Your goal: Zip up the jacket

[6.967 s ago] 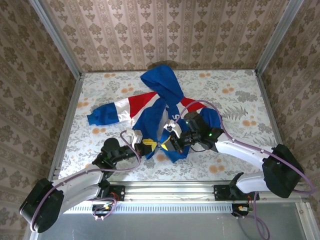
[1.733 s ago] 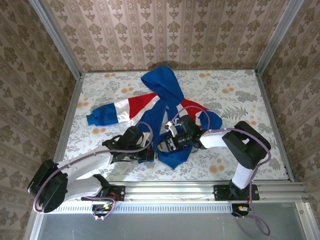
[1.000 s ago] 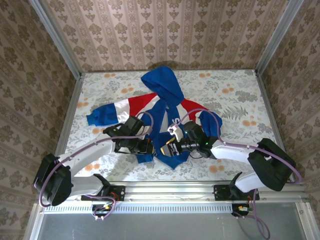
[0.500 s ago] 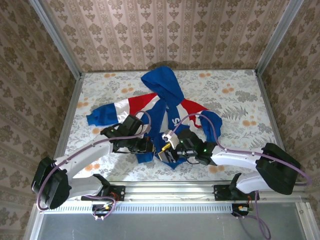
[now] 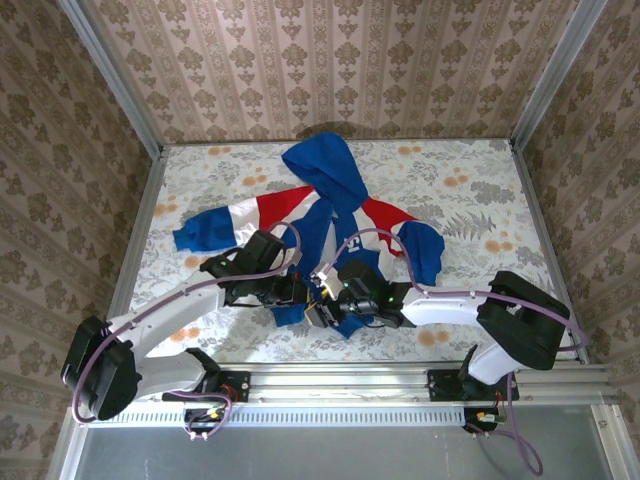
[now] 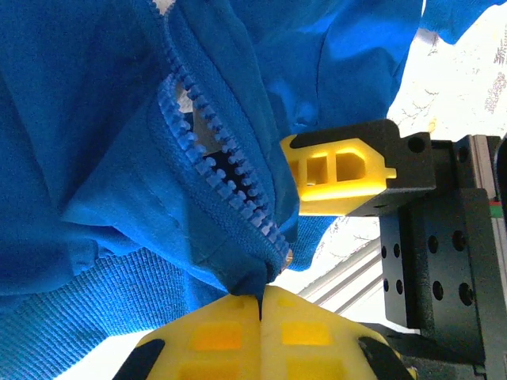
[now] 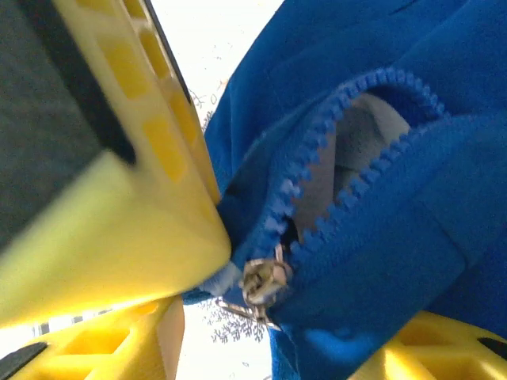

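Note:
The blue jacket (image 5: pixel 330 185) lies spread on the table, hood at the back, red and white bands across it. My left gripper (image 5: pixel 297 293) is shut on the hem at the foot of the zip; in the left wrist view its yellow pads (image 6: pixel 230 332) pinch the blue fabric (image 6: pixel 95 119) just under the unmeshed teeth (image 6: pixel 226 178). My right gripper (image 5: pixel 320 300) sits close beside it. In the right wrist view its jaws (image 7: pixel 289 332) stand apart around the hem, with the metal zip slider (image 7: pixel 264 279) just above them at the bottom of the open teeth.
The table carries a pale floral cloth (image 5: pixel 480 200). A metal rail (image 5: pixel 340 380) runs along the near edge, close to both grippers. One sleeve (image 5: pixel 215 228) stretches to the left. Wallpapered walls enclose the table on three sides.
My right gripper has slid left and nearer along the hem until it is next to the left gripper. The left gripper has kept its hold on the hem.

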You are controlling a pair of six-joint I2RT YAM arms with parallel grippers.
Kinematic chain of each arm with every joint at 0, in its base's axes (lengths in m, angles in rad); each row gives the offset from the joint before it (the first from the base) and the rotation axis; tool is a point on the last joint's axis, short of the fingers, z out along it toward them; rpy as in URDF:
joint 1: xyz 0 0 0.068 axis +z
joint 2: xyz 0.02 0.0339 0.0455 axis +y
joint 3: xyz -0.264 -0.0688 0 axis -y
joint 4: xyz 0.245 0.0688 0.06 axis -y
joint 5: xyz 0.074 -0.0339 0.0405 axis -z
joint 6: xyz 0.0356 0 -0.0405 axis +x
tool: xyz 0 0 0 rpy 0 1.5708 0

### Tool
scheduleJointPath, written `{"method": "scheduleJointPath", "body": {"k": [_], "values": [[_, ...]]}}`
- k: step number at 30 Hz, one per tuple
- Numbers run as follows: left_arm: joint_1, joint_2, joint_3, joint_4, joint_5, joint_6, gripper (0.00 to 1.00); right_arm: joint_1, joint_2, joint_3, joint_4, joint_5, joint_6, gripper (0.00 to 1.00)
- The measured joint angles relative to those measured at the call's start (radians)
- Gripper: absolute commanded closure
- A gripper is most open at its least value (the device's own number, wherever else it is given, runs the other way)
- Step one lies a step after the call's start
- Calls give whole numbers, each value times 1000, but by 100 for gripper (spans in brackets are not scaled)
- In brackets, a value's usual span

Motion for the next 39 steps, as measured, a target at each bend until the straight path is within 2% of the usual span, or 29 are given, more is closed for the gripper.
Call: {"method": "scheduleJointPath", "body": {"k": [9, 20, 25, 29, 34, 39], "values": [[0, -10, -18, 10, -1, -1, 100, 0, 6, 1, 17, 34, 11, 76], [0, -13, -18, 10, -1, 7, 100, 6, -32, -7, -11, 47, -18, 86], [0, -29, -18, 8, 0, 29, 100, 8, -74, -9, -47, 48, -47, 87], [0, -51, -19, 8, 10, 48, 100, 8, -97, -9, -68, 47, -72, 85], [0, -73, -37, -8, 11, 57, 100, 5, -104, -8, -120, 45, -106, 77], [0, -79, -47, -21, 11, 57, 100, 3, -104, -8, -149, 43, -117, 78]]}}
